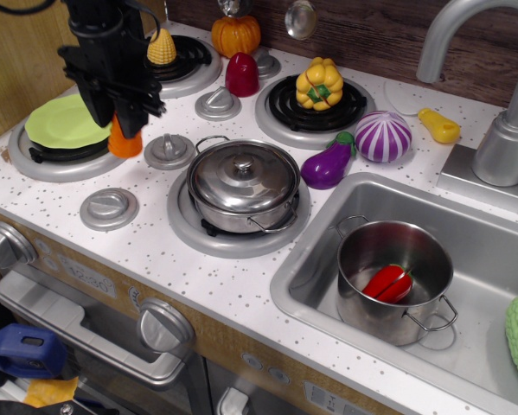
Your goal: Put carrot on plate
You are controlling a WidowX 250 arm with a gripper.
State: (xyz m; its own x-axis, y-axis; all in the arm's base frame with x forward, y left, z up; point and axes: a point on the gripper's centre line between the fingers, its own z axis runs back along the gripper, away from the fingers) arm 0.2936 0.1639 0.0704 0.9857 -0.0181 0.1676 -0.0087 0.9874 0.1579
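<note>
My black gripper (pixel 120 117) hangs over the left front of the stove top and is shut on the orange toy carrot (pixel 124 143). The carrot's blunt lower end shows below the fingers, lifted off the counter. The lime-green plate (pixel 60 121) lies on the front left burner, just left of the carrot. The gripper body covers the plate's right edge and the carrot's upper part.
A lidded steel pot (pixel 244 183) sits on the front burner to the right. Grey knobs (pixel 109 208) (pixel 170 150) lie near the carrot. Yellow corn (pixel 162 47), an orange pumpkin (pixel 235 35), a red piece (pixel 241 74), a yellow pepper (pixel 319 84), an eggplant (pixel 328 162) and the sink (pixel 492 259) lie farther off.
</note>
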